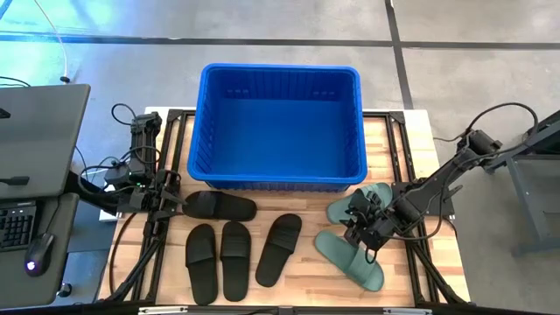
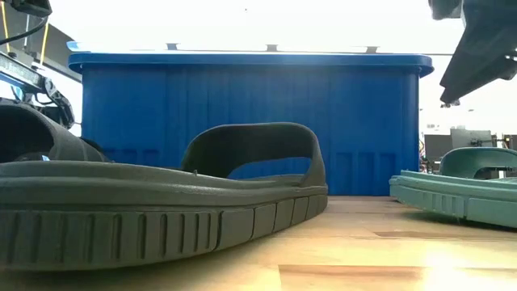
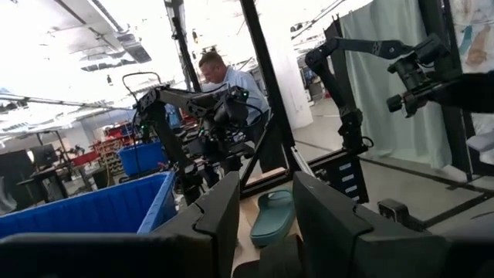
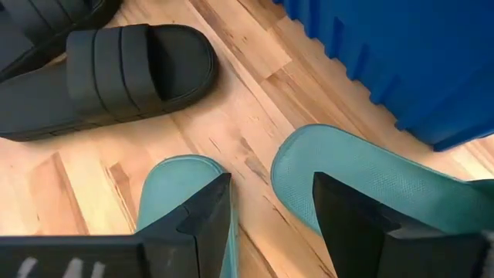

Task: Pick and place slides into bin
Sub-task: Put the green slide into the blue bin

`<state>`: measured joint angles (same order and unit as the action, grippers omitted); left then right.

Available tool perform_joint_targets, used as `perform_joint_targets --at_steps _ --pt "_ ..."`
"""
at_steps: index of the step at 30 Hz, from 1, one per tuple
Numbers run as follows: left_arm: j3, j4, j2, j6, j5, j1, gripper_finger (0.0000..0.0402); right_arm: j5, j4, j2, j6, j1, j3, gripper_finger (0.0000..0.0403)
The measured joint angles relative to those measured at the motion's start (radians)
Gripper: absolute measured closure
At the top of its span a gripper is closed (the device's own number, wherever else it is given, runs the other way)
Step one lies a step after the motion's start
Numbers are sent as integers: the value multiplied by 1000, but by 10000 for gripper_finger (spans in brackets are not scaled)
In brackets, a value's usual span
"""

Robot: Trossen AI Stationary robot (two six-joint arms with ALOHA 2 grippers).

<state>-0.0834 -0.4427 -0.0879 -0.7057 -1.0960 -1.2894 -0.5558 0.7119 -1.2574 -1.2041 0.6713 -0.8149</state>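
The blue bin [image 1: 280, 122] stands at the table's far middle, and nothing shows inside it. Four black slides lie in front of it: one crosswise [image 1: 219, 206] next to the bin, and three side by side [image 1: 234, 260]. Two sage green slides [image 1: 350, 255] [image 1: 360, 201] lie at the right. My right gripper [image 4: 270, 224] is open, pointing down over the gap between the green slides [image 4: 363, 185]. My left gripper [image 3: 266, 220] is open and level at the left end of the crosswise black slide, not holding anything.
A dark frame [image 1: 171, 114] runs round the table's edges. A desk with a keyboard [image 1: 17, 223] stands off the left side. A person [image 3: 224, 77] and other robot arms show in the room beyond. There is bare wood [image 1: 306, 271] near the front edge.
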Motion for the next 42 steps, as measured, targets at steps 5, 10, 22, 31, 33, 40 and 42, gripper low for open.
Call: perform_joint_targets --at_steps 5,10,22,31,33,40,42 --pt "0 0 0 0 -5 0 286 -38 -140 -63 64 -9 73 230" --pt "0 0 0 2 -5 0 286 14 -314 -182 137 -24 128 230" --pt "0 -1 0 3 -23 0 286 -25 -421 -353 293 -76 127 233" --pt "0 8 0 4 -24 0 286 -35 -395 -354 349 -75 128 235" --pt "0 9 0 3 -23 0 286 -40 -391 -361 349 -75 127 236" --pt "0 22 0 4 -23 0 286 -54 -388 -397 321 -75 126 255" --pt "0 26 0 4 -23 0 286 -63 -386 -401 294 -74 126 273"
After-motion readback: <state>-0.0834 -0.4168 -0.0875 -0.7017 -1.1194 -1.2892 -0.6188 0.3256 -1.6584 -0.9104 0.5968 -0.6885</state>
